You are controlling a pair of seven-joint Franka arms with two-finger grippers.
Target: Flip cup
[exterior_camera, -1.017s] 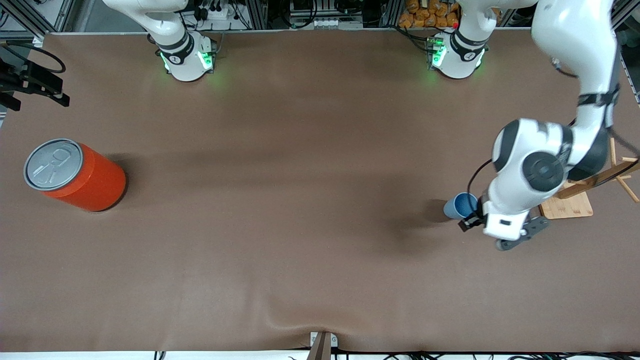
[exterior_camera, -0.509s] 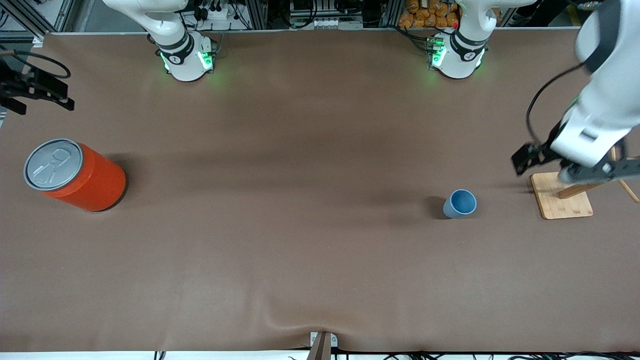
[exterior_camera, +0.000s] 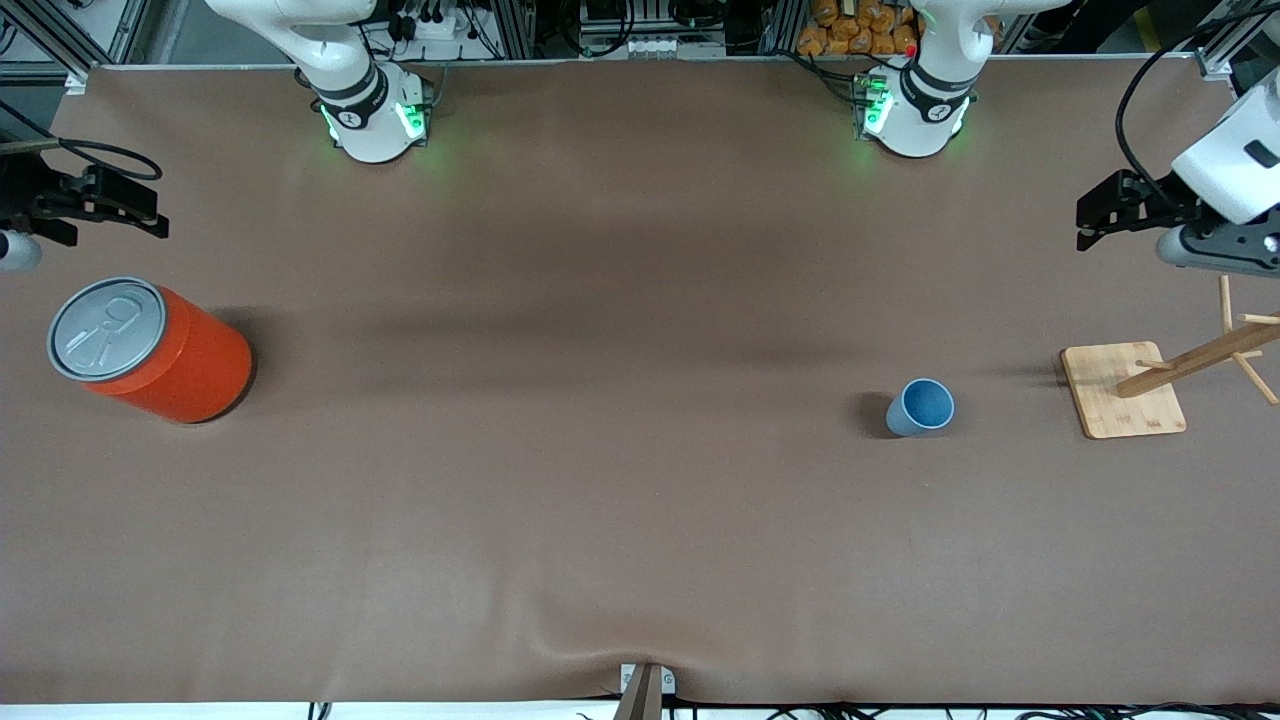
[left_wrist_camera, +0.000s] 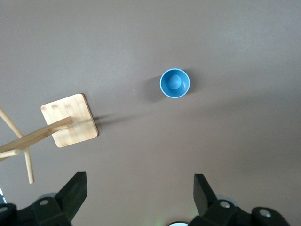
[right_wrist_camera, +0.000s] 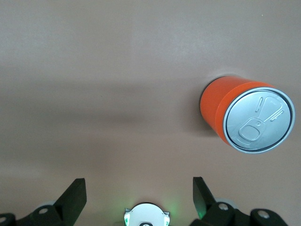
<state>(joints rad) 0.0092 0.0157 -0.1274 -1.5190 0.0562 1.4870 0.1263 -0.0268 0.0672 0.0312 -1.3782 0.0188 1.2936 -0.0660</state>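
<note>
The small light-blue cup [exterior_camera: 920, 407] stands upright on the brown table, mouth up, with its darker blue inside showing. It also shows in the left wrist view [left_wrist_camera: 174, 83], well apart from the fingers. My left gripper [exterior_camera: 1100, 215] is open and empty, raised high at the left arm's end of the table, away from the cup; its black fingertips [left_wrist_camera: 75, 188] stand wide apart around its centre [left_wrist_camera: 140, 176]. My right gripper [exterior_camera: 140, 210] is open and empty, in the air close to the can at the right arm's end; in its own view [right_wrist_camera: 139, 181] nothing sits between the fingers.
A large orange-red can [exterior_camera: 150, 350] with a grey pull-tab lid stands at the right arm's end, also in the right wrist view [right_wrist_camera: 249, 117]. A wooden stand with a square base [exterior_camera: 1122, 390] and slanted pegs sits beside the cup, also in the left wrist view [left_wrist_camera: 69, 120].
My left gripper has drawn away from the cup, risen and moved toward the left arm's end of the table. The cup stays upright where it was. The right gripper shifted slightly.
</note>
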